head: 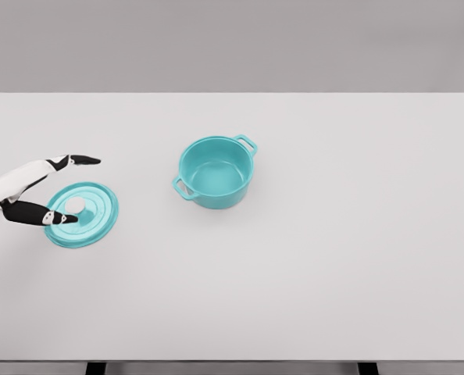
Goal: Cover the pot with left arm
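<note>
Teal pot point(215, 173) stands uncovered near the middle of the white tabletop point(333, 258), two handles out to its sides; its matching lid point(82, 214) lies flat close to the left edge, well apart from the pot; left hand point(41, 190) reaches over the lid, fingers spread apart, one fingertip by the knob, gripping nothing.

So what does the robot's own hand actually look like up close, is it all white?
Not quite. The left hand has a smooth white shell with black patches at the joints, and its slim fingers end in black tips. No cables or markings show. The right arm is out of view.
</note>
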`<state>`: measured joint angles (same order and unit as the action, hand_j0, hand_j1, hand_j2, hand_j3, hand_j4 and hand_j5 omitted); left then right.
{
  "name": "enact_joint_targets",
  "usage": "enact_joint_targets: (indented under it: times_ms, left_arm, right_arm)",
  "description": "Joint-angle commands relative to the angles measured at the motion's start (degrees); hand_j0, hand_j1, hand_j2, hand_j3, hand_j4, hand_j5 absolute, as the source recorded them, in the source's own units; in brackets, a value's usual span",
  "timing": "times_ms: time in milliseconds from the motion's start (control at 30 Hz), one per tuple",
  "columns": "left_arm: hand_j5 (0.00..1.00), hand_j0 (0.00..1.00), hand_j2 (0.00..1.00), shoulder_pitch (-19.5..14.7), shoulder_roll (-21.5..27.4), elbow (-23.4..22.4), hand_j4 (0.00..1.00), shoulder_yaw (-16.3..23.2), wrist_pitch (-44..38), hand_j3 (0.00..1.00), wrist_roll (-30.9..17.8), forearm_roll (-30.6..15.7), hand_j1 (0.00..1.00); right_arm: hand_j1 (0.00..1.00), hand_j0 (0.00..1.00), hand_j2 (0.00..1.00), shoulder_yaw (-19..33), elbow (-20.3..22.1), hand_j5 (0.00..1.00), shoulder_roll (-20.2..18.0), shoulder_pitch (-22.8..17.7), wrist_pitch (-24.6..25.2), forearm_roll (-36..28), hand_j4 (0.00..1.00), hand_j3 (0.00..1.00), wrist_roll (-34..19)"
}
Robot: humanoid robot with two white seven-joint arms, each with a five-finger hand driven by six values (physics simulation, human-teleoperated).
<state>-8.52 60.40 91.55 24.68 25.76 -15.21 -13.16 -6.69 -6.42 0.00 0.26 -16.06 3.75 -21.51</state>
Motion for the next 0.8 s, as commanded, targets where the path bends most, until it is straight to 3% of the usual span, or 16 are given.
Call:
enact_joint_targets:
  times_ms: [0, 767]
  left_arm:
    - [0.82, 0.82, 0.82, 0.0, -1.9, -2.6, 0.82, 0.0, -0.1, 0.82, 0.4, 1.1, 0.82]
    - [0.84, 0.84, 0.84, 0.0, -3.3, -6.2, 0.84, 1.3, -0.4, 0.84, 0.8, 2.4, 0.84]
  right_arm:
    - [1.0, 1.0, 1.0, 0.0, 0.0, 1.0, 0.0, 0.0, 0.0, 0.0, 1.0, 1.0, 0.0]
    - [1.0, 1.0, 1.0, 0.0, 0.0, 1.0, 0.0, 0.0, 0.0, 0.0, 1.0, 1.0, 0.0]
